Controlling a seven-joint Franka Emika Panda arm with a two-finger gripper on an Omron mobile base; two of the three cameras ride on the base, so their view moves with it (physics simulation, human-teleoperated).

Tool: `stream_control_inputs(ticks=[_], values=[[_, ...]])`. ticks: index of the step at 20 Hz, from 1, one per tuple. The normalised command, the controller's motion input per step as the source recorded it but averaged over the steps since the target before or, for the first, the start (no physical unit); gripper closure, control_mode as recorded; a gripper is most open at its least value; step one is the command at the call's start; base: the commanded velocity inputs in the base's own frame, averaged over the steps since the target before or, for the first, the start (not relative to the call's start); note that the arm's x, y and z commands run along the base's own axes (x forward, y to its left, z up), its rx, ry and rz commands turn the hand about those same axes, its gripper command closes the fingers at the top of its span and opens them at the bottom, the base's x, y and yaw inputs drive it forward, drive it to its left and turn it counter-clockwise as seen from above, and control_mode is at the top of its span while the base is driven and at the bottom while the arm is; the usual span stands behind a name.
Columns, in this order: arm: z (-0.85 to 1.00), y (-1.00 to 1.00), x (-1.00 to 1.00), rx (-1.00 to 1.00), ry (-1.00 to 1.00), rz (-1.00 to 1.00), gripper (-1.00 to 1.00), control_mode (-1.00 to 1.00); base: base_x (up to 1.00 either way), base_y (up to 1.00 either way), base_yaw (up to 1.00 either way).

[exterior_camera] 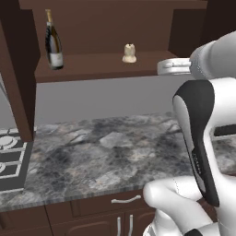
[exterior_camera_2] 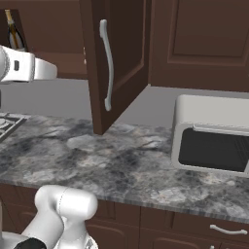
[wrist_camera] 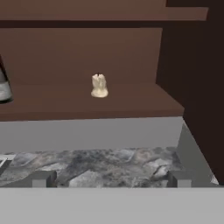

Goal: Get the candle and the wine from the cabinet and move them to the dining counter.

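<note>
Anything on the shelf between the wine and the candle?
No. Between the wine and the candle, the left base view shows bare cabinet shelf.

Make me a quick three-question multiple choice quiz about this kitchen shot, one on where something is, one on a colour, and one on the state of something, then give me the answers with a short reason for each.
1. Where does the candle stand?
A. On the marbled counter
B. On the cabinet shelf, to the right of the wine
C. On top of the microwave

2. What colour is the foil on the neck of the wine?
A. Gold
B. Red
C. Silver

3. What state is the cabinet in?
A. Both doors shut
B. Open, with the inner shelf exposed
C. Doors removed and lying on the counter

Answers:
1. B, since the left base view shows candle and bottle apart on the same shelf, the candle to the right.
2. A, since the bottle's neck is gold above dark glass.
3. B, since the shelf is in plain sight and the right base view shows a door swung out over the counter.
</note>
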Motion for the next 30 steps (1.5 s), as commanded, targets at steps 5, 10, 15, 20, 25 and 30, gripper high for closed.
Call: stream_control_inputs(ticks=[5,10,15,20,25,30], values=[[-0.08,-0.08,0.52,0.03,0.00,0.08,-1.00,-1.00,0.00,0.00,0.00],[0.00,0.00,0.58,0.01,0.00,0.02,-1.00,-1.00,0.00,0.00,0.00],[-0.03,0.00,0.47,0.00,0.00,0.02,-1.00,-1.00,0.00,0.00,0.00],[-0.08,0.00,0.51,0.00,0.00,0.02,-1.00,-1.00,0.00,0.00,0.00],[-0.13,0.00,0.48,0.00,0.00,0.01,-1.00,-1.00,0.00,0.00,0.00],[-0.11,0.00,0.48,0.00,0.01,0.01,-1.00,-1.00,0.00,0.00,0.00]])
